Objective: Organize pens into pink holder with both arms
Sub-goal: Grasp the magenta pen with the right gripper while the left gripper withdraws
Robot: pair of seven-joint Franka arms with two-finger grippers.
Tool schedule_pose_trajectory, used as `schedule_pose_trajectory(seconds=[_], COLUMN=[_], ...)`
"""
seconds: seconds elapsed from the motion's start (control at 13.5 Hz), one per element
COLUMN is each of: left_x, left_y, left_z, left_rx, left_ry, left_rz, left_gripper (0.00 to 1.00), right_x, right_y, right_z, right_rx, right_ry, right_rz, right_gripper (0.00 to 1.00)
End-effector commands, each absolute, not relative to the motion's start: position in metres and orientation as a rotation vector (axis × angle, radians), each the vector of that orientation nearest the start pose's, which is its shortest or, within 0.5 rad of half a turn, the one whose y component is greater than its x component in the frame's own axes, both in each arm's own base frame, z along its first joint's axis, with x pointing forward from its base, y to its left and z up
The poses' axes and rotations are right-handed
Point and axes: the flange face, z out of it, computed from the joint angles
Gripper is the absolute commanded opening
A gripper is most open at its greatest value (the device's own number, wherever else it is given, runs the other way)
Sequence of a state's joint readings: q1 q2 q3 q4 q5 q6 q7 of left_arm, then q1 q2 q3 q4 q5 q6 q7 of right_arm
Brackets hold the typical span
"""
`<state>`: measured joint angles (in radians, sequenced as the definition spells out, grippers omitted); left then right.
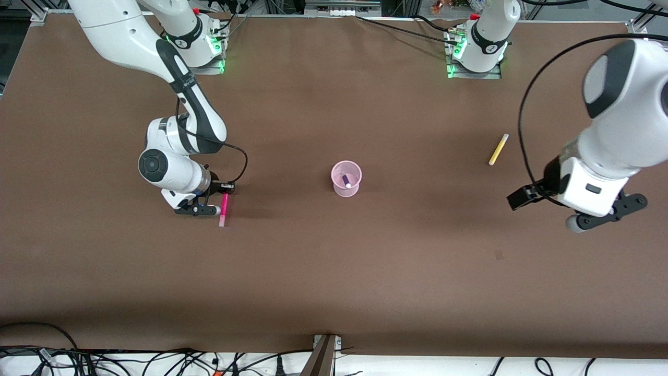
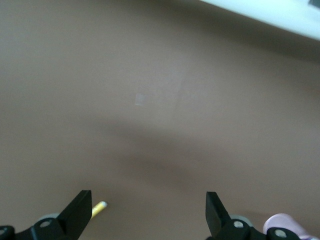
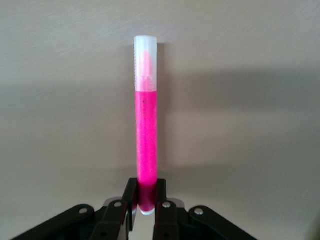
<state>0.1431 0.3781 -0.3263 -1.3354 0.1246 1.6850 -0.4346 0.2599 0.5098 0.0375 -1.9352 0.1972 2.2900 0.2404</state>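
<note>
My right gripper [image 1: 223,197] is low at the table toward the right arm's end, shut on one end of the magenta pink pen [image 1: 223,213]. In the right wrist view the pen [image 3: 146,140] sticks straight out from the gripper [image 3: 146,192], pale cap outward. The pink holder [image 1: 346,178] stands upright mid-table with the dark purple pen [image 1: 347,181] in it. The yellow pen [image 1: 498,149] lies toward the left arm's end. My left gripper [image 1: 608,211] is open and empty in the air near it; its wrist view shows the gripper [image 2: 147,207], the yellow pen's tip [image 2: 100,207] and the holder's edge [image 2: 285,222]. The lime green pen is out of view.
The brown table cover [image 1: 334,271] is bare nearer the front camera. Cables [image 1: 156,360] and a bracket [image 1: 324,355] lie along the front edge. The arm bases [image 1: 475,49] stand at the table's back edge.
</note>
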Motion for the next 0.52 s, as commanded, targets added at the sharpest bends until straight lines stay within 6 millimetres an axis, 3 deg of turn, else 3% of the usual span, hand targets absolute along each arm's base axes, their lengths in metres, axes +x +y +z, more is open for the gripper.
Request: schedule_pose_trajectory(seconds=[0.0,0.22,0.44], left_x=[0.656,0.645,0.634], left_y=[-0.031,-0.008,0.006], left_z=[0.504,0.482,0.476], left_rx=[-3.153,-3.146,-3.144], left_ry=[-0.104,0.004,0.045], left_rz=[0.106,0.17,0.086], left_gripper=[1.0,1.0,1.0], right_x=[0.578,0.582,0.567], right_y=[0.218,0.254,0.296], right_z=[0.247,0.284,0.316], right_rx=[-2.979,-2.868,-2.7], right_ry=[0.245,0.384,0.524], right_rz=[0.376,0.501,0.757], right_gripper=[0.0,0.0,0.0])
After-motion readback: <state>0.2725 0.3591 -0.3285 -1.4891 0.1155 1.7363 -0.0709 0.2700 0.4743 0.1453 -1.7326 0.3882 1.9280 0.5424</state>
